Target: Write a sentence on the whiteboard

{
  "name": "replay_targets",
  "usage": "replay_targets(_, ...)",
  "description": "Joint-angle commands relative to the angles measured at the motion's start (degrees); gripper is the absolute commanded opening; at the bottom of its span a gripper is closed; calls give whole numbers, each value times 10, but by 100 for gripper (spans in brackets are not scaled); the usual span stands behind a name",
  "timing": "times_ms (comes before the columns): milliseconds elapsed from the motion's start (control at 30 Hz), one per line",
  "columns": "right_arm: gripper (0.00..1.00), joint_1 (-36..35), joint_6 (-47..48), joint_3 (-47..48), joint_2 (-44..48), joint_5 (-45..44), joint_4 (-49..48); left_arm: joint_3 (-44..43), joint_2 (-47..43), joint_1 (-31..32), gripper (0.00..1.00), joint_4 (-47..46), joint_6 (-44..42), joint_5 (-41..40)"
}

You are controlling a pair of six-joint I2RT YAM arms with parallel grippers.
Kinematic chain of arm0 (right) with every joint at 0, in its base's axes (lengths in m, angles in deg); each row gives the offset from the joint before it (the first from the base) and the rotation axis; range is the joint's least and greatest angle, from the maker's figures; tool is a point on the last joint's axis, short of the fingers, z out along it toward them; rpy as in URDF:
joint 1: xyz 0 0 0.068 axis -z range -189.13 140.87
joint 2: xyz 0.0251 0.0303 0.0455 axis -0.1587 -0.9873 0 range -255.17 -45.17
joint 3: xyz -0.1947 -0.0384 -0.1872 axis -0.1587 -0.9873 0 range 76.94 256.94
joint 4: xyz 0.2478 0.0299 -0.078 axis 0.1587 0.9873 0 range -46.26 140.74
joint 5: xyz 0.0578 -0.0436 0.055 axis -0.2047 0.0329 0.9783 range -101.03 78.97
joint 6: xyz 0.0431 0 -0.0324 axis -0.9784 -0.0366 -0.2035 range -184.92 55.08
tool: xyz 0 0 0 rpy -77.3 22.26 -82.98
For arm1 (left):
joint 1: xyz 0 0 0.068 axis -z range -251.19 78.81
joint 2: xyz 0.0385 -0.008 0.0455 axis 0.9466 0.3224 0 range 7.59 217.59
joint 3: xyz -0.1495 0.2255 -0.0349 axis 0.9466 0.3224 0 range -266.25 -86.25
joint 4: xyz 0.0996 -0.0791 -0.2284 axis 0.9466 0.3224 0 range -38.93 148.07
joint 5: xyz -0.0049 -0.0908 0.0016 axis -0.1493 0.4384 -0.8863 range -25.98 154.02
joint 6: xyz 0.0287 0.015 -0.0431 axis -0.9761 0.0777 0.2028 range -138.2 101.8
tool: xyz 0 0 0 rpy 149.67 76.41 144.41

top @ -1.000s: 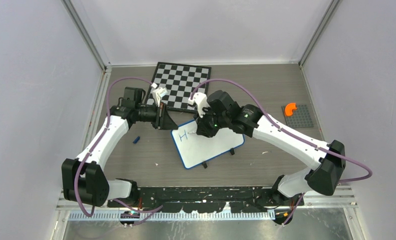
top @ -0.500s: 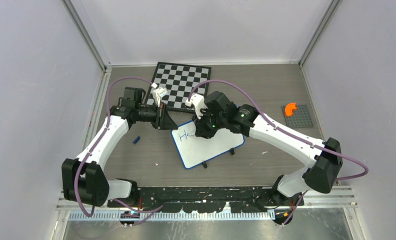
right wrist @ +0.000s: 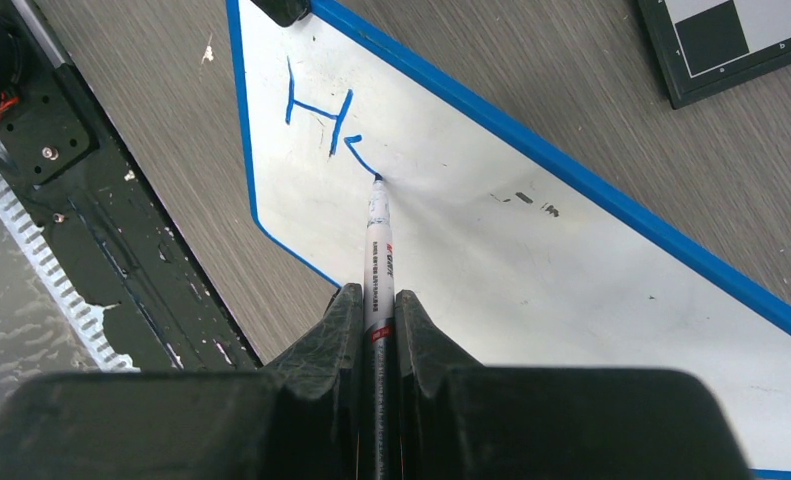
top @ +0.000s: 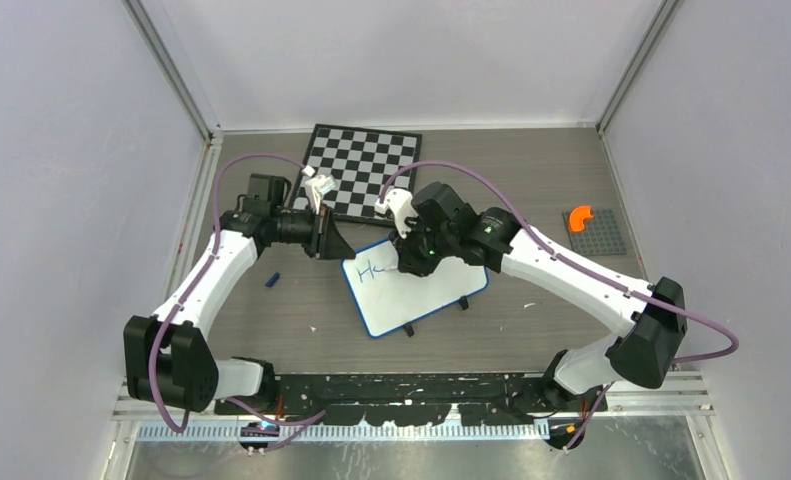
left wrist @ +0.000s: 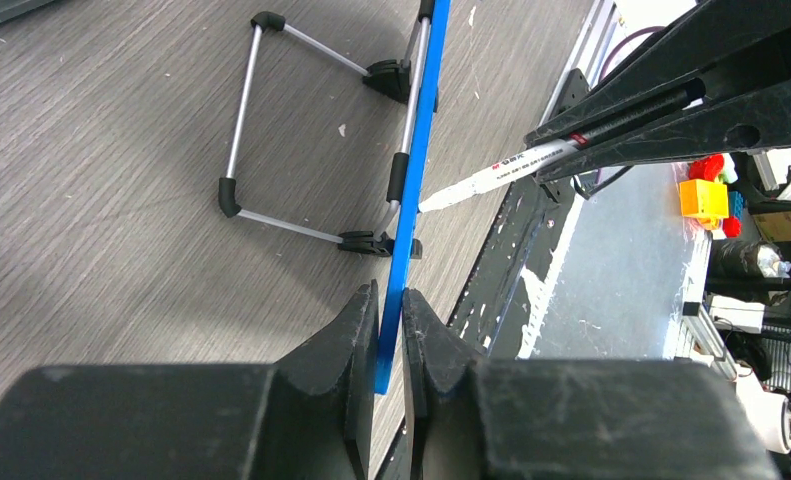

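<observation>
The whiteboard [top: 421, 290], white with a blue rim, lies tilted in the middle of the table; it also shows in the right wrist view [right wrist: 531, 260]. Blue writing [right wrist: 321, 120] on it reads an "H" and part of a second letter. My right gripper [right wrist: 377, 300] is shut on a white marker [right wrist: 378, 240], whose tip touches the board at the end of the curved stroke. My left gripper [left wrist: 390, 300] is shut on the board's blue rim [left wrist: 416, 170] at its far left corner. In the top view the right gripper [top: 408, 262] is over the writing [top: 373, 270].
A black-and-white chessboard [top: 363, 168] lies behind the whiteboard. A grey plate with an orange piece [top: 578, 218] sits at the right. A small blue cap [top: 272, 280] lies left of the board. The board's wire stand [left wrist: 271, 130] shows underneath.
The right gripper has moved the marker a little to the right along the board. A curved stroke has been added after the "H". The left arm has not moved.
</observation>
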Motion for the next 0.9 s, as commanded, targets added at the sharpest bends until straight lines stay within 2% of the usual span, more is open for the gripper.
replay_targets(0,0,6,5,25,16,-23,-14,-14,5,7,15,23,-6,3)
replay_targets(867,0,-6,-6,56,-19,14,-15,-13,5,8,15,25,-9,1)
